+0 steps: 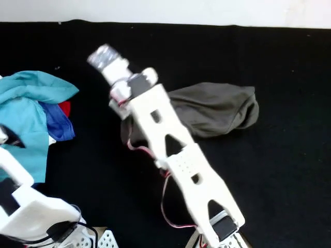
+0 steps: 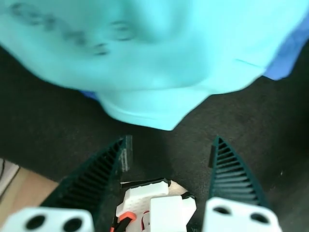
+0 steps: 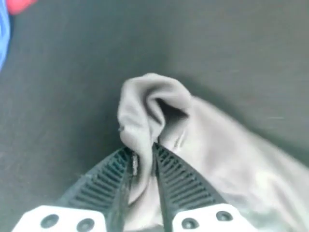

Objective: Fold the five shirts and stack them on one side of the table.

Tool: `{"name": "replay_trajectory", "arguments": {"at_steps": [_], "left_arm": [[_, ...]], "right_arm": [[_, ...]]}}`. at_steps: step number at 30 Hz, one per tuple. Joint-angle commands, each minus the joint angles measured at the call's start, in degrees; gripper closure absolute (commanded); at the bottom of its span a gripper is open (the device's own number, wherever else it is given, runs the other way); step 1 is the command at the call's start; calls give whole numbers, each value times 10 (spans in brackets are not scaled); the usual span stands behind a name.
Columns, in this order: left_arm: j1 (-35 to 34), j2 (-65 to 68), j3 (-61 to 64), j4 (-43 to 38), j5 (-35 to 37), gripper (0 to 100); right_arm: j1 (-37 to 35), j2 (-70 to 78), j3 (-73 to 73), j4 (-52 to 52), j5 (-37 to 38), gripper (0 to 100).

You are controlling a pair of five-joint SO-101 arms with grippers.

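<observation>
A grey shirt lies crumpled at the middle of the black table. My right gripper is shut on a bunched fold of the grey shirt; in the high view the right arm crosses over the shirt's left end. A heap of shirts at the left edge has a teal shirt on top, with a blue shirt and a bit of red under it. My left gripper is open just short of the teal shirt's edge, holding nothing.
The black table cover reaches to a white wall at the back. The left arm's white base and cables sit at the front left corner. A pale wooden edge shows beside the cloth.
</observation>
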Motion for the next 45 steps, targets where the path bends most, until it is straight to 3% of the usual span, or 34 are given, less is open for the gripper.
{"name": "replay_trajectory", "arguments": {"at_steps": [1,5,14,23,30,35,40,45], "left_arm": [[50,-31,-15,5,-1,745],[87,-28,-14,5,-1,745],[160,-33,29,6,0,745],[259,-33,29,25,1,745],[364,-59,39,27,1,745],[499,-183,116,13,76,745],[643,-269,262,-90,174,741],[725,-272,347,-189,333,741]], "right_arm": [[36,-182,-18,7,7,993],[41,-350,46,4,40,993],[42,-583,167,-126,56,993],[124,-602,389,-131,54,993],[198,-529,542,-276,54,993],[217,-458,544,-350,54,993],[216,-422,544,-355,55,993],[229,-422,544,-355,55,993]]}}
